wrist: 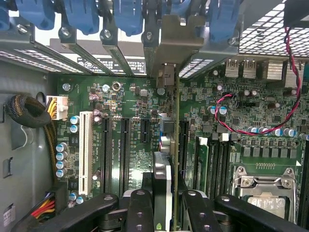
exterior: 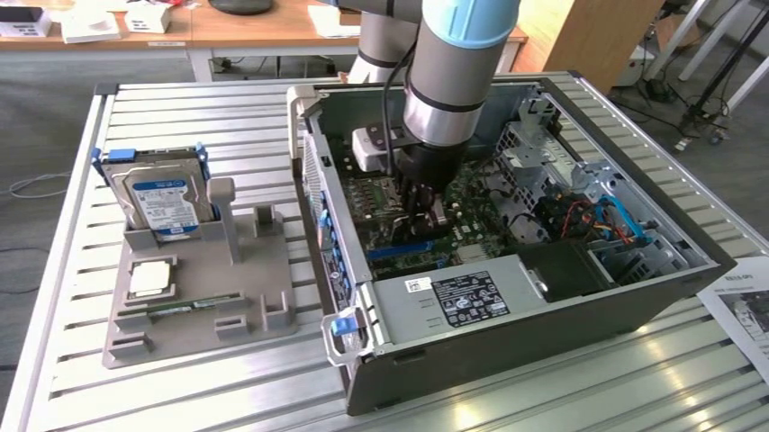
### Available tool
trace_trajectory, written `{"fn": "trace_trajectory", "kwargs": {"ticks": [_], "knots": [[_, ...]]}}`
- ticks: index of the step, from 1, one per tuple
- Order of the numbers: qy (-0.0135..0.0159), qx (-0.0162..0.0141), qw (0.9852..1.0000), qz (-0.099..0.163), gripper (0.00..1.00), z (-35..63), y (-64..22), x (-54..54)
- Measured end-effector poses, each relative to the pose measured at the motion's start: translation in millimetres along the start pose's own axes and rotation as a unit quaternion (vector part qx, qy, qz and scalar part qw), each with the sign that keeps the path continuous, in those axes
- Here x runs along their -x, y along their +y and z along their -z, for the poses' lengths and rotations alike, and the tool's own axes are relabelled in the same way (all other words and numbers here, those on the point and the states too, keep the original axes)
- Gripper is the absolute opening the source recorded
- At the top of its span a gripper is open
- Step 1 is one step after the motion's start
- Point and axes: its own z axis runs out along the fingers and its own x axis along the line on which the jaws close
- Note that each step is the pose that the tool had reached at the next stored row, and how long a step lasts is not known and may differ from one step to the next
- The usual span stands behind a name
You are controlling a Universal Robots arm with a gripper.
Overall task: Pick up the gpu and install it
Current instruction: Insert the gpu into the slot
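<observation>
gpu [wrist: 164, 183] sits edge-on between the black fingers [wrist: 140, 208] of the end effector [wrist: 167, 209], which is clenched on it. From the wrist view it reads as a thin green board edge with a dark bulky part on one face. The silver end bracket [wrist: 181, 46] meets the row of blue clips [wrist: 128, 14] at the case's rear slots. The card's lower edge is hidden by its own body, so I can't tell whether it is seated in a slot or just above one. It stands upright over the motherboard [wrist: 120, 96], with black expansion slots [wrist: 124, 154] and a white slot [wrist: 86, 150] on one side. The CPU socket [wrist: 263, 193] and a looping red-black wire [wrist: 270, 128] are on the other side.

In the exterior view the arm reaches down into the open computer case [exterior: 541, 297] and blocks most of the card. The arm's upper part is cut off by the frame. Outside the case, toward the exterior view's left, a grey holder [exterior: 240, 288] on the slatted counter [exterior: 180, 117] carries an upright hard drive [exterior: 162, 198] with a blue label. A sheet of paper [exterior: 745, 310] is cut off at the exterior view's right.
</observation>
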Motion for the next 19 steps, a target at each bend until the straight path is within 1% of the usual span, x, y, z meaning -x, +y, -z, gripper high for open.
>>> {"fn": "trace_trajectory", "kwargs": {"ticks": [14,19], "knots": [[-0.0002,-0.0001,1.0,0.0,0.28,-1.3,0.0,-0.5],[-0.0001,0.0007,1.0,0.0,0.28,-1.1,0.0,-2.0]]}}
